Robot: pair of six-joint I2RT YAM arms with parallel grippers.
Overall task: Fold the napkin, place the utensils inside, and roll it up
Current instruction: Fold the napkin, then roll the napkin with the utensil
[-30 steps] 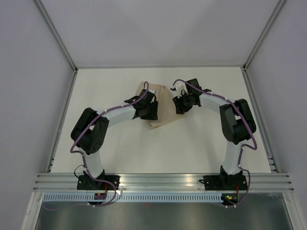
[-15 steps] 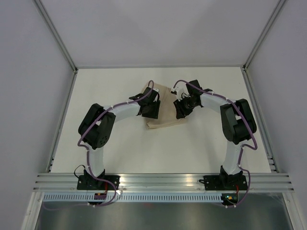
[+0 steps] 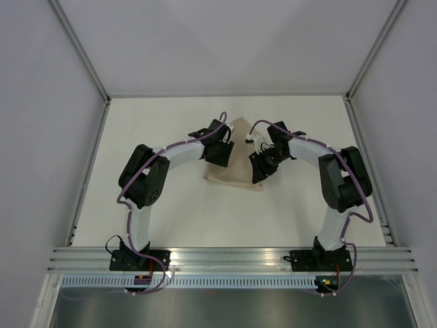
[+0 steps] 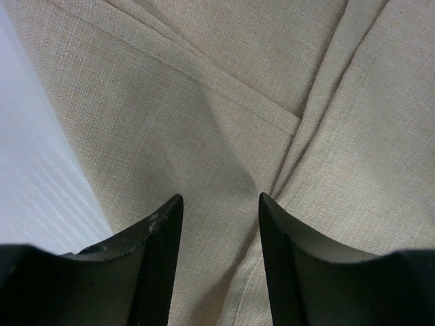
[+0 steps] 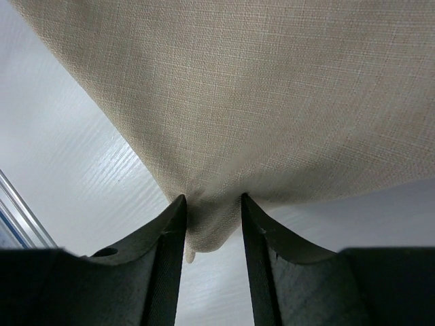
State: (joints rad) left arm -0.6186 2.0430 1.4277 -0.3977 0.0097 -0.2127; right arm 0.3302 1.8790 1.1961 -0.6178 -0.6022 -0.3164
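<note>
The beige napkin (image 3: 235,174) lies crumpled and partly folded in the middle of the table. My right gripper (image 3: 260,172) is at its near right corner; in the right wrist view that corner of the napkin (image 5: 272,88) is bunched between the fingers of my right gripper (image 5: 213,198), lifted off the table. My left gripper (image 3: 220,152) hovers over the cloth's far left part. In the left wrist view it (image 4: 219,198) is open above the napkin (image 4: 204,102), where hemmed layers overlap. The utensils are out of view.
The white table (image 3: 157,123) is fenced by metal rails at the left (image 3: 89,171) and right (image 3: 369,171), with grey walls behind. Both arm bases sit on the aluminium bar (image 3: 232,258) at the near edge.
My right gripper has moved toward the near edge, drawing the napkin's corner with it and stretching the cloth. My left gripper has stayed about where it was over the napkin.
</note>
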